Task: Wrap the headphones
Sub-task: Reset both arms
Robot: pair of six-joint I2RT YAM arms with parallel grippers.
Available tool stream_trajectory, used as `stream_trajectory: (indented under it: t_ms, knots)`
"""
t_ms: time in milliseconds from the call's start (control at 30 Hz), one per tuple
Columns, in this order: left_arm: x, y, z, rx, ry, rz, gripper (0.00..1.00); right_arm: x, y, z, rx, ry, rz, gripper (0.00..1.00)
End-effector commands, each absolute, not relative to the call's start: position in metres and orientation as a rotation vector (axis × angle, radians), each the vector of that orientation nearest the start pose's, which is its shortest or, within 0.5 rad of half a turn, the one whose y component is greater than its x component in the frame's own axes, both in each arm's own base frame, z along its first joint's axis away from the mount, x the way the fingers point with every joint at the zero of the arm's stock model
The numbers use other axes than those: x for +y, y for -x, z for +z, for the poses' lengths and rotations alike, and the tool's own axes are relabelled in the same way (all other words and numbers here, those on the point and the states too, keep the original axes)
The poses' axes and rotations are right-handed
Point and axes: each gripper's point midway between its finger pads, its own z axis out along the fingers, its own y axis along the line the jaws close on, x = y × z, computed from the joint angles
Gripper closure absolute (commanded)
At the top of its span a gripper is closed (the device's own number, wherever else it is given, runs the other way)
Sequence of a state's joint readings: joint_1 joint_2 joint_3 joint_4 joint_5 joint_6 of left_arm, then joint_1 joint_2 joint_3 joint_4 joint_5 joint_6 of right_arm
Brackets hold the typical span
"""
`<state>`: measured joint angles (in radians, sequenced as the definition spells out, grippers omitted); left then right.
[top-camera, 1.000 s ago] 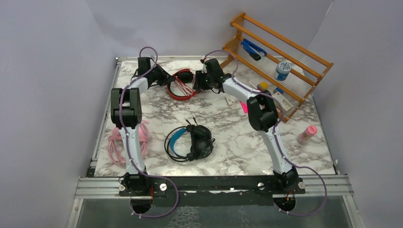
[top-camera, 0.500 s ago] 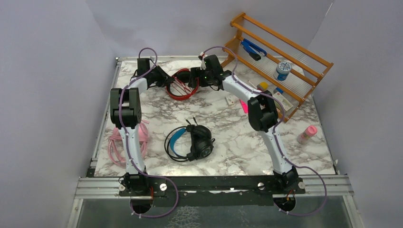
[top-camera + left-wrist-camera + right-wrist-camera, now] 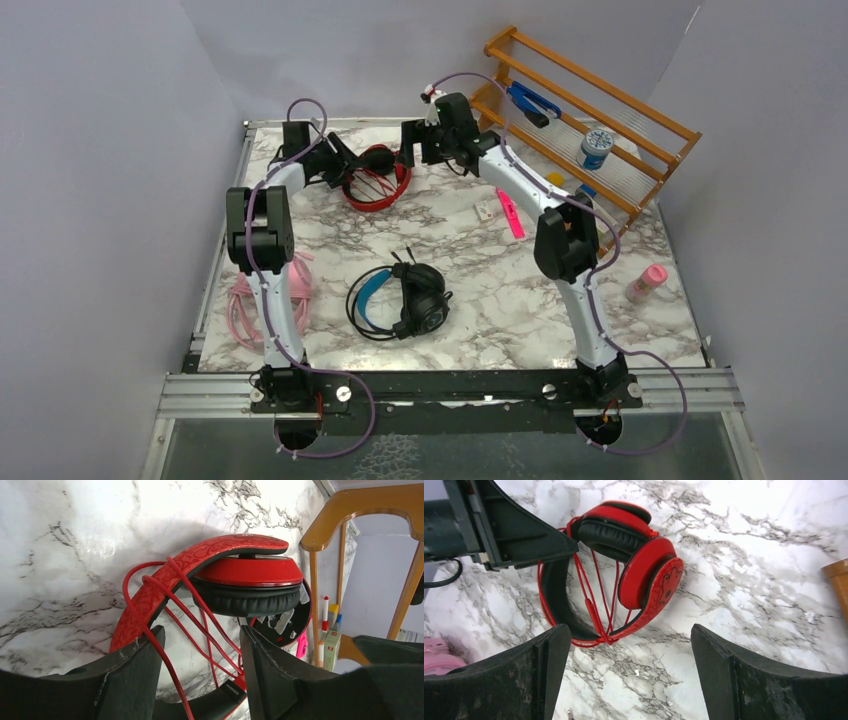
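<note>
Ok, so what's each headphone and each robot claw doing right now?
Red over-ear headphones with black padding: lying on the marble table, cable wound across the band, ungripped.
Black headphones with blue headband: lying mid-table, cable looped around them.
Pink headphones: left edge, partly hidden by the left arm.
Left gripper: open, red cable strands between its fingers.
Right gripper: open, empty, near the red headphones.

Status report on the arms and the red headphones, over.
Left tool open, red cable strands between its jaws. Right tool open, empty, above red headphones. Nothing blocking.
</note>
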<state>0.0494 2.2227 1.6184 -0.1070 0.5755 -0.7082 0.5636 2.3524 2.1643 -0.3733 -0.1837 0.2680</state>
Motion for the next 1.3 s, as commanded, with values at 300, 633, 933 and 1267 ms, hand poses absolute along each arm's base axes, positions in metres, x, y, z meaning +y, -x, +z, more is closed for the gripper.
stream_trajectory:
  t_ms: [300, 633, 933, 1267]
  knots:
    - [-0.076, -0.539, 0.107, 2.242, 0.568, -0.977, 0.34, 0.361, -0.501, 0.234, 2.026, 0.445, 0.644, 0.05]
    - [-0.042, -0.525, 0.133, 2.201, 0.603, -0.797, 0.27, 0.355, -0.486, 0.246, 2.020, 0.458, 0.656, 0.05]
    - [-0.015, -0.507, 0.149, 2.175, 0.635, -0.726, 0.24, 0.337, -0.463, 0.274, 1.994, 0.476, 0.639, 0.05]
    - [-0.066, -0.479, 0.303, 1.923, 0.252, -0.724, 0.17, 0.281, -0.397, 0.364, 1.832, 0.478, 0.577, 0.01]
